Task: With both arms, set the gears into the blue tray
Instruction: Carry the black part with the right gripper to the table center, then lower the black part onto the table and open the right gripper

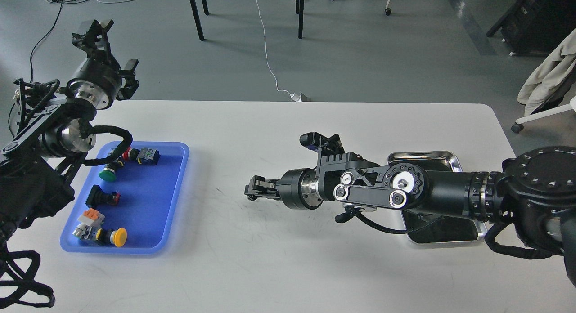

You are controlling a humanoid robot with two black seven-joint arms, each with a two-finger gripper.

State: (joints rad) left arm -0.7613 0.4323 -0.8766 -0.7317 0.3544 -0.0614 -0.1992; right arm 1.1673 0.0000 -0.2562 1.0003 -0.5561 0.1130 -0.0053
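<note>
The blue tray (150, 205) lies at the table's left. My right gripper (251, 191) reaches left over the middle of the table, well short of the tray's right rim. Its fingers are pressed together on a tiny black gear (249, 197) that shows at their tip. My left gripper (95, 30) is raised above the table's far left corner, behind the blue tray, pointing away from me. Its fingers stand apart and hold nothing. No other gears are visible.
Several coloured-cap push-button switches (110, 171) lie in the left half of the blue tray. A shiny steel tray (423, 156) sits at the right, mostly covered by my right forearm. Chair legs and cables are on the floor beyond the table.
</note>
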